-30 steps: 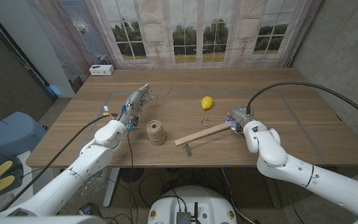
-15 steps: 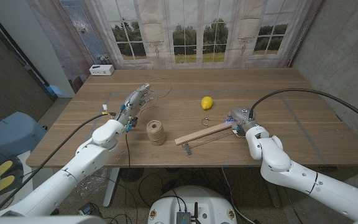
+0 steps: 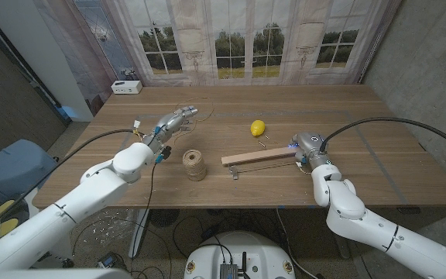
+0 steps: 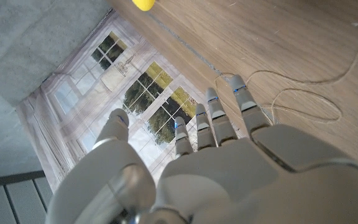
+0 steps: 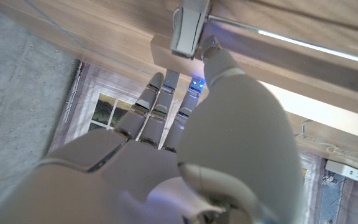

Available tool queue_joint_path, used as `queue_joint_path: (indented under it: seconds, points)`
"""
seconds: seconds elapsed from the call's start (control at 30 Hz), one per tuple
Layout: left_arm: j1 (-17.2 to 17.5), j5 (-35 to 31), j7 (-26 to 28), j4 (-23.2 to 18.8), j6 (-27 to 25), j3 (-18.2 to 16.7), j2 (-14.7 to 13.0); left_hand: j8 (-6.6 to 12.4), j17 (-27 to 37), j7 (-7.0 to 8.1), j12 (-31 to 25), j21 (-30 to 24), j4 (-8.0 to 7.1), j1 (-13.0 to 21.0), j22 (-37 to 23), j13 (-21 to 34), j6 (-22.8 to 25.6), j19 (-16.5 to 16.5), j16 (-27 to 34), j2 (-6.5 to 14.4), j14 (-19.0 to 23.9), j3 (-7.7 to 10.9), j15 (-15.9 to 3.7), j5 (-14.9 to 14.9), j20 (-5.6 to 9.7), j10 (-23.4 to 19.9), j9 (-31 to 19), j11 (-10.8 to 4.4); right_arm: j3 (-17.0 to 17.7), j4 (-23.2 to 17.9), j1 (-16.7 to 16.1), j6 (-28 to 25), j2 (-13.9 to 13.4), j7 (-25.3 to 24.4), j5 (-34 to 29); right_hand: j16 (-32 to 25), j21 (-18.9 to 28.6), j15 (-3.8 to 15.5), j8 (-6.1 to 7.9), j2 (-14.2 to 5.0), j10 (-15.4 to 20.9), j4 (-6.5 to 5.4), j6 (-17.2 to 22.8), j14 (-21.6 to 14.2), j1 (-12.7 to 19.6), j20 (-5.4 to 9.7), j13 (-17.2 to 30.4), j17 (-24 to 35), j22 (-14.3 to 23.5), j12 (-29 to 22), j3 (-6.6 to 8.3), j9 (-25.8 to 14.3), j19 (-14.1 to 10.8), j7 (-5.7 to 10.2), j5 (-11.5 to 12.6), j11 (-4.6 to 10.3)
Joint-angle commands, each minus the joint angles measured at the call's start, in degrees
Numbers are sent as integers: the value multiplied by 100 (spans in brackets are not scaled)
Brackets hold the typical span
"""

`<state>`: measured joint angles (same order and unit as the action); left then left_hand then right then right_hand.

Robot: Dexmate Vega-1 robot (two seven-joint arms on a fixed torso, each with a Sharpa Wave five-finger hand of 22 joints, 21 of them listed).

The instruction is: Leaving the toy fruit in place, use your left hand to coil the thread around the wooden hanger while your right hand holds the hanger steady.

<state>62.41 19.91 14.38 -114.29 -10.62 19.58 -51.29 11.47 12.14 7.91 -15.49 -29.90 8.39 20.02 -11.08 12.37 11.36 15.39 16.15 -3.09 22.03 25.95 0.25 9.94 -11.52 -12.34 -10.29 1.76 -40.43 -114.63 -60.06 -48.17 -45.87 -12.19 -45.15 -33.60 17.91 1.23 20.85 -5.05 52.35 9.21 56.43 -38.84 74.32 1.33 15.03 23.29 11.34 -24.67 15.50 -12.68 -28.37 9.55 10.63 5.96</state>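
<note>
The wooden hanger point(image 3: 258, 158) lies almost level across the table's middle, with a metal clip point(image 3: 235, 172) hanging at its left end. My right hand point(image 3: 305, 145) grips its right end; in the right wrist view the thumb presses against the hanger point(image 5: 164, 46) beside the clip point(image 5: 188, 25). The thread spool point(image 3: 194, 164) stands left of the hanger. Loose thread point(image 3: 198, 109) loops on the table behind it. My left hand point(image 3: 172, 121) hovers open, fingers stretched toward that loose thread point(image 4: 303, 106). A yellow toy lemon point(image 3: 259, 128) sits just behind the hanger.
A small white box point(image 3: 127, 87) stands at the table's back left corner. Bare tabletop point(image 3: 362, 116) stretches to the right of the lemon and behind my right hand. The lemon point(image 4: 143, 5) also shows in the left wrist view.
My right hand has swung the hanger from a slant to nearly parallel with the table's front edge. My left hand has turned a little to the right, toward the loose thread.
</note>
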Motion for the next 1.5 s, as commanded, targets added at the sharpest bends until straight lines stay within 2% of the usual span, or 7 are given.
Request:
queue_joint_path:
  seconds: [0.03, 0.3, 0.63, 1.07, 1.23, 1.37, 1.5]
  points:
    - [107, -821, 251, -1449, -1908, 79, -877, 60, 37, 123, -59, -79, 60, 86, -16, 33, 95, 181, 68, -130, 80, -43, -8, 44, 35, -76, -24, -31, 295, 194, -183, 39, 218, -1065, 345, 11, 37, 1233, 34, -263, 581, -27, 300, -278, 221, 1, 892, 1075, 12, -944, 25, -46, -43, -303, 31, 135]
    - [-257, -1276, -150, -2253, -3289, 467, -1369, -3, 85, 299, -12, -123, 148, 343, -24, 73, -25, 354, 58, -247, 30, -60, -6, 84, 90, 57, -33, -115, 572, 317, -281, 141, 499, -1802, 727, 31, 46, 1232, 49, -263, 579, -24, 315, -295, 240, -12, 895, 1106, 12, -960, 22, -60, -40, -323, 40, 126]
    - [-975, -1364, -1180, -2771, -4044, 897, -1792, -18, 137, 429, 29, -149, 200, 858, -30, 133, -145, 497, -47, -292, -271, -14, 2, 139, 152, 213, -47, -120, 811, 481, -346, 407, 751, -2579, 1147, 60, 63, 1230, 63, -264, 602, -20, 326, -348, 272, -37, 898, 1174, 13, -999, 17, -70, -33, -346, 54, 108]
    - [-3043, -2536, -3026, -3323, -5766, 2921, -1740, -5, 182, 452, 68, -158, 199, 1497, -33, 220, -158, 610, -173, -427, -644, -33, 140, 189, 70, 410, -60, -54, 962, 483, -408, 679, 746, -3087, 1413, 91, 75, 1229, 77, -264, 606, -23, 336, -391, 292, -38, 884, 1233, 12, -1018, 11, -81, -18, -360, 62, 111]
    - [-3949, -3121, -3588, -3462, -6455, 4001, -1636, 8, 192, 447, 46, -197, 189, 1725, -32, 255, -145, 750, -174, -438, -666, -41, 164, 224, 86, 400, -66, -47, 969, 477, -414, 739, 709, -3161, 1447, 111, 82, 1230, 76, -262, 594, -23, 330, -404, 300, -34, 882, 1260, 12, -1024, 8, -80, -17, -375, 64, 110]
    - [-4703, -3595, -3797, -3476, -6937, 5031, -1495, 45, 217, 459, -10, -219, 176, 2013, -32, 297, -54, 836, -144, -337, -629, 0, 127, 244, 110, 329, -73, -69, 977, 458, -422, 812, 655, -3194, 1469, 124, 86, 1229, 76, -263, 607, -24, 327, -409, 306, -34, 876, 1274, 12, -1032, 8, -81, -15, -368, 65, 107]
    - [-4908, -4001, -4100, -3370, -6937, 5404, -1418, 72, 262, 462, -89, -288, 151, 2371, -35, 362, 48, 1030, -76, -132, -519, 64, 76, 216, 171, 256, -80, -33, 979, 439, -420, 833, 621, -3203, 1473, 135, 91, 1231, 81, -262, 611, -25, 334, -419, 309, -31, 872, 1290, 11, -1039, 6, -82, -16, -366, 66, 104]
